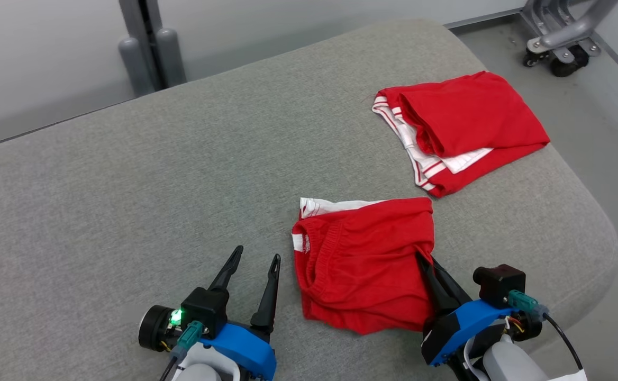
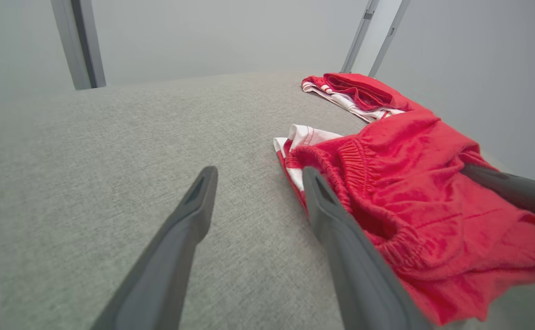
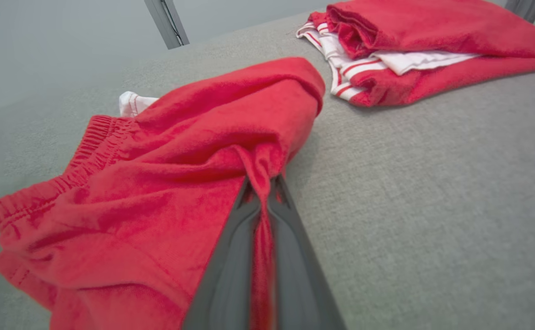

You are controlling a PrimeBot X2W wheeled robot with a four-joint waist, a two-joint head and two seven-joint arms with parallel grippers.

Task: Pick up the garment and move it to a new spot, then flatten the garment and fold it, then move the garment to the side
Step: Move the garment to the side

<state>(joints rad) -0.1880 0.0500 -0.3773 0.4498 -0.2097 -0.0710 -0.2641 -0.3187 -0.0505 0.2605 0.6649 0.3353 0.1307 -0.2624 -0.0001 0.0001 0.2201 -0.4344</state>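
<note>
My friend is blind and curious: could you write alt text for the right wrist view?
The right gripper pinches a fold of crumpled red shorts lying on a grey fabric surface. Beyond them lies a folded red-and-white garment.

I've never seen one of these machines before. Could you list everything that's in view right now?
red shorts: one, red with white trim, crumpled, near middle of the surface
folded garment: one, red and white, far right of the surface
padded surface: one, grey, under both garments
posts: two, grey, behind the surface
wheeled frame: one, grey metal, on the floor, far right
left gripper: one, dark fingers, blue mount, lower left, jaws open, empty
right gripper: one, same colours, lower right, jaws shut on the shorts
</note>
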